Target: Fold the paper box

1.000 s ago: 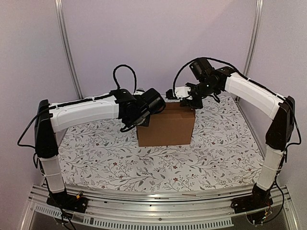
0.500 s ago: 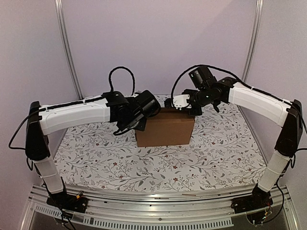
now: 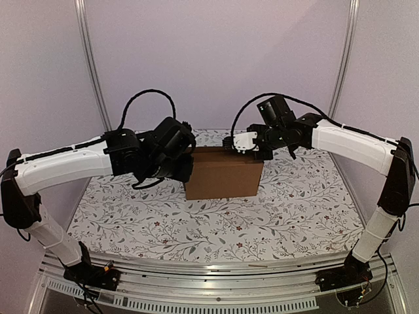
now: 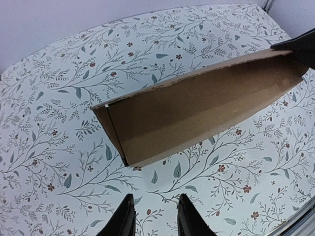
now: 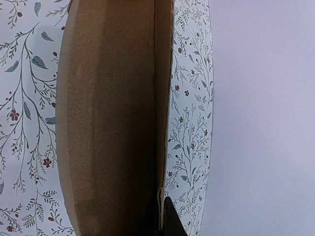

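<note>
Paper box stands upright near the middle of the floral-patterned table, a little toward 12 o'clock. Its broad plain face looks to 6 o'clock and its narrow mouth opens upward. Brown corrugated board, unprinted. From the left wrist view it reads as a slim open channel with the near end wall folded in.

Handling, as a judgement: light and stiff across the flat panels, but ready to hinge at the scored creases. Raw edges look likely to crush or kink under a hard pinch. Tall and thin on a small footprint, so a sideways push could tip or skate it rather than fold it.

Best purchase seems to be the top edge of a long wall close to a crease, with a second contact bracing the opposite end.

The right gripper reaches in from 3 o'clock. Its fingers are drawn tight together on the top edge of the rear wall — the board's thin rim runs straight down between them.

The left gripper hangs off the box's 9 o'clock end, fingers parted with only tablecloth showing between them — not touching the box.
</note>
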### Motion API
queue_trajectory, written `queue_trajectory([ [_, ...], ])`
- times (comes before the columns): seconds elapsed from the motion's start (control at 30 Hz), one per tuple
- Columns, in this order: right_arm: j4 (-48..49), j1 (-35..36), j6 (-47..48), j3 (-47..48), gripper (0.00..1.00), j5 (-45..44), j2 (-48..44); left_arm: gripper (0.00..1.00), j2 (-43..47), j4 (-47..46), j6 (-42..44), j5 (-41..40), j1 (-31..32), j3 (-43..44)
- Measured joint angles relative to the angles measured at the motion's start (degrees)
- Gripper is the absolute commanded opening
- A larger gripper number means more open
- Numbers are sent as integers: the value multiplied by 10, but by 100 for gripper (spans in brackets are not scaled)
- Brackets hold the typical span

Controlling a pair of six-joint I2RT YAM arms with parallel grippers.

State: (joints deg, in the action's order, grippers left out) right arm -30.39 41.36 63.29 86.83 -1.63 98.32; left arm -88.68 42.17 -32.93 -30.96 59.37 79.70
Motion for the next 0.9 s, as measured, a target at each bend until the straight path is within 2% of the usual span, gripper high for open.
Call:
queue_trajectory([
  [0.17,42,5,3,-26,1,-19,-1,34,30,-41,-2,21,-14,-26],
  [0.33,101,15,21,-63,1,-51,-5,33,49,-88,-12,50,-72,-38],
  [0.47,139,26,37,-89,2,-77,-11,33,33,-118,-14,81,-123,-32],
  [0.6,152,30,43,-96,2,-88,-12,32,-9,-141,-14,107,-144,-8],
  [0.77,156,31,44,-99,8,-97,-12,32,-47,-160,-15,132,-151,3],
  [0.9,154,32,42,-99,18,-103,-12,29,-50,-163,-19,136,-154,6],
])
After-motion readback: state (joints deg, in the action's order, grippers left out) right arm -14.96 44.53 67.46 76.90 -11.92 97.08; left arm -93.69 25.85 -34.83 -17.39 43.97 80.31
